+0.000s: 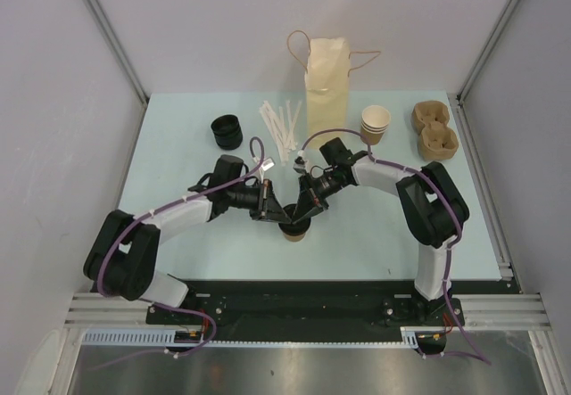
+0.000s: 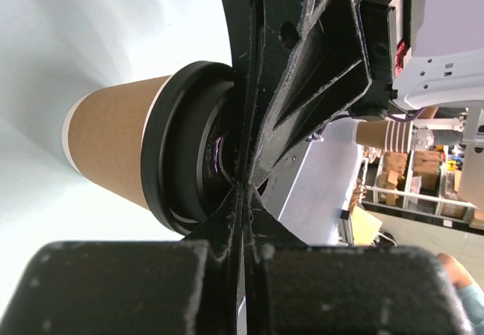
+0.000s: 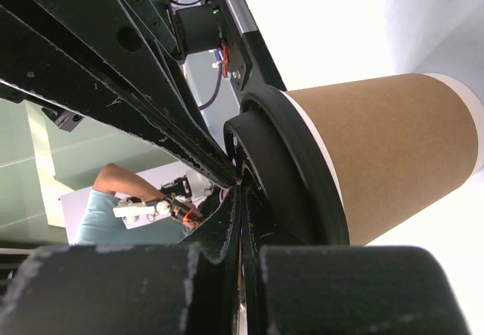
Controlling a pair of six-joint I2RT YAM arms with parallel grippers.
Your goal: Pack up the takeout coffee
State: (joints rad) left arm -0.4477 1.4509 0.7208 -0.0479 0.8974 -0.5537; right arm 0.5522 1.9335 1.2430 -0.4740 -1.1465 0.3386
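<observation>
The takeout coffee (image 1: pixel 295 233), a tan paper cup with a black lid, stands upright on the table between the two arms. Both grippers reach down onto its lid from either side. My left gripper (image 1: pixel 280 218) is shut, its fingers pressed flat together with nothing between them; in the left wrist view its tips (image 2: pixel 243 187) rest at the lid (image 2: pixel 175 147) of the cup (image 2: pixel 113 150). My right gripper (image 1: pixel 305 215) is also shut and empty, its tips (image 3: pixel 240 184) against the lid (image 3: pixel 283 165) of the same cup (image 3: pixel 386 153).
A tall paper bag (image 1: pixel 326 92) with handles stands upright at the back centre. Beside it are stacked lidless cups (image 1: pixel 375 126), pulp cup carriers (image 1: pixel 434 130), white sticks (image 1: pixel 281 127) and a stack of black lids (image 1: pixel 227 130).
</observation>
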